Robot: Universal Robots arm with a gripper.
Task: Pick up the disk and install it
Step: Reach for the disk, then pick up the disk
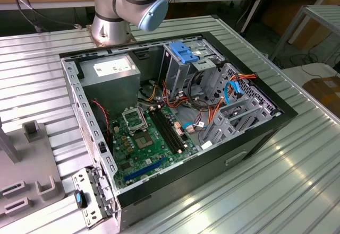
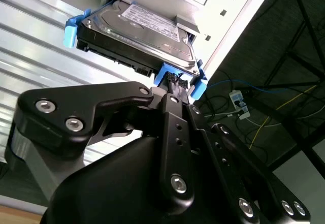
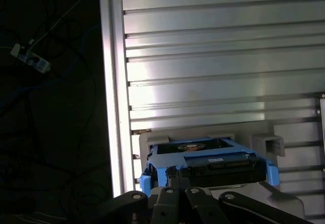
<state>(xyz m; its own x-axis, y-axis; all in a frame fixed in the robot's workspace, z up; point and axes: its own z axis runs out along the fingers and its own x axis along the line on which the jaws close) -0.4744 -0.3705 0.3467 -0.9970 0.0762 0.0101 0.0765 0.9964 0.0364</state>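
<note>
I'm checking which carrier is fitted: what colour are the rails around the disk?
Bright blue rails frame the dark disk; clearest in the second wrist view.

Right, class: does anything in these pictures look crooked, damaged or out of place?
Nothing stands out. The disk sits squarely in its grey holder, both blue rails on, the gripper at its end. The computer case lies open.

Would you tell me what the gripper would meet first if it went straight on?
Probably the disk: its blue-framed end sits right before the gripper, though whether they touch is unclear.
</note>
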